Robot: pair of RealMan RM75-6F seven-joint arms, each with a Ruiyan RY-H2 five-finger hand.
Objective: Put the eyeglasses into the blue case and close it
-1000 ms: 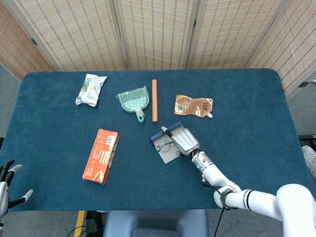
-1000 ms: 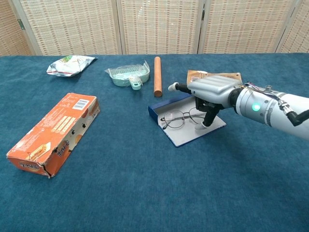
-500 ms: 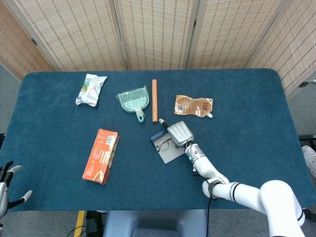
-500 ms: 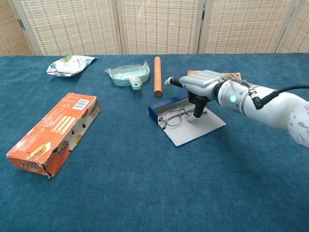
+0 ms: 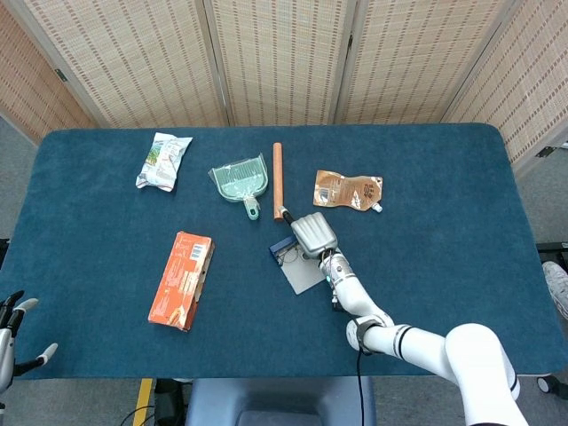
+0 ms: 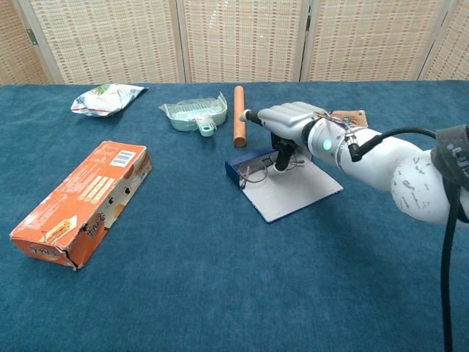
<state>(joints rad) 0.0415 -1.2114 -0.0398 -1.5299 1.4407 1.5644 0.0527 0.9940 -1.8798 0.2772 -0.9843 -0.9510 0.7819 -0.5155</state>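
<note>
Woven screens stand behind a worktop point(image 5: 106, 266) covered in dark blue cloth. My right hand point(image 6: 287, 121) is over the open blue case point(image 6: 282, 185), fingers pointing down onto the eyeglasses point(image 6: 258, 167), which lie at the rear of the case, against its raised blue edge. From the chest view my fingers touch or press the frame near the bridge; whether they pinch it or only push it I cannot tell. My left hand point(image 5: 13, 333) hangs off the near left corner, fingers spread, holding nothing.

As I judge it, the step is seating the glasses fully in the tray. I should press lightly on the frame, not the lenses, keep the arms folded inside the rim, then lift straight up so nothing drags out. The pale flap lying flat toward me will need folding over afterwards.

The case holds only the glasses. A green dustpan point(image 5: 239, 182) sits further back, nothing visible in it. The orange box point(image 5: 181, 280) lies on its side, its contents hidden. Two pouches and a wooden rod lie apart.
</note>
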